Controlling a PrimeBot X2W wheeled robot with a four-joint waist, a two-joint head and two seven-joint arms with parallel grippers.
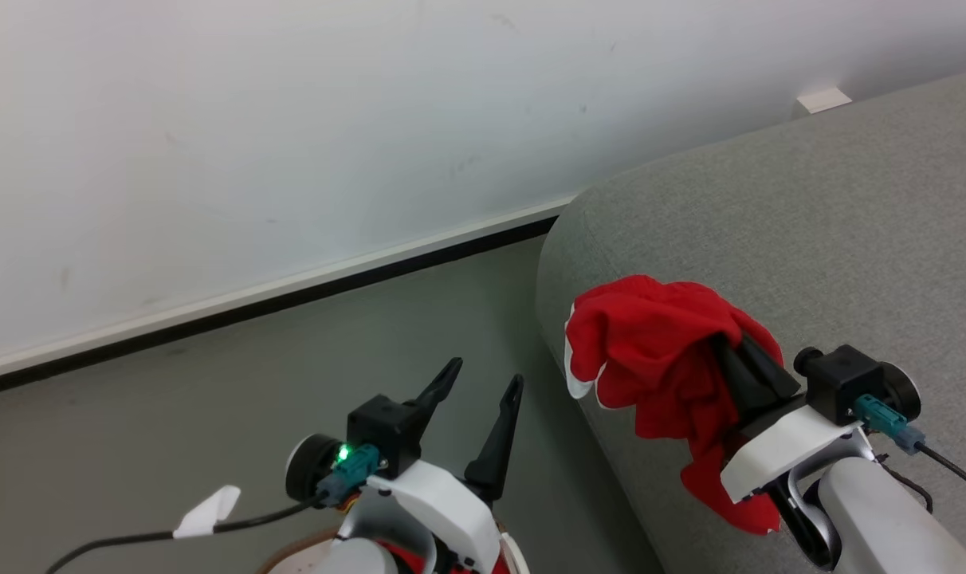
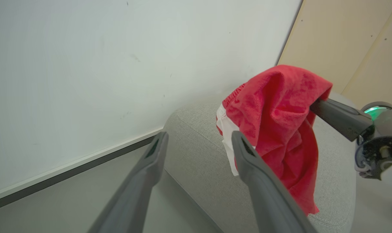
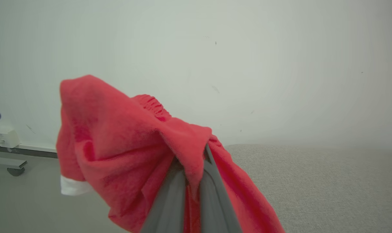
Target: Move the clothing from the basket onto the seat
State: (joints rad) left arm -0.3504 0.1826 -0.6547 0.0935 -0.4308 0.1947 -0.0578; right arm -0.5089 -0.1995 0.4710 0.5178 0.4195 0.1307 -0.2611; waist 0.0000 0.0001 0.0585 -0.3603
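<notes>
Grey seat (image 1: 810, 239), right end effector (image 3: 192, 166) pinching clothing (image 1: 650, 351) — left end effector (image 1: 486, 372) wide, empty

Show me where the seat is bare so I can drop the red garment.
The seat is bare on top from the clothing out to its wall-side edge and rightward. The clothing, pinched in the right gripper, hangs above the seat's rounded left edge. The floor between seat and skirting is open too. Crowded spot: the open left gripper over the basket rim.
</notes>
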